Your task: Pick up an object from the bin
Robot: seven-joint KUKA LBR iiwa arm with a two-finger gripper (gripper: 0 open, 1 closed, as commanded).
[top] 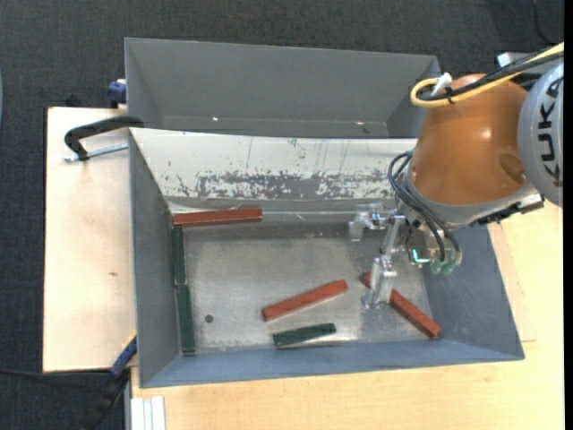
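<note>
Red bar (414, 314) flat on bin (242, 276) floor, right front corner, upper end under gripper (380, 296) | grip state: cannot tell | not lifted; grasp and lift left | second red bar (304, 300), green bar (304, 334) nearby, apart

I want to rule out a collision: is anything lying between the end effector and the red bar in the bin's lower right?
Nothing visible does. The end effector is directly at that red bar's upper end; the other red bar and short green bar lie apart to its left.
</note>
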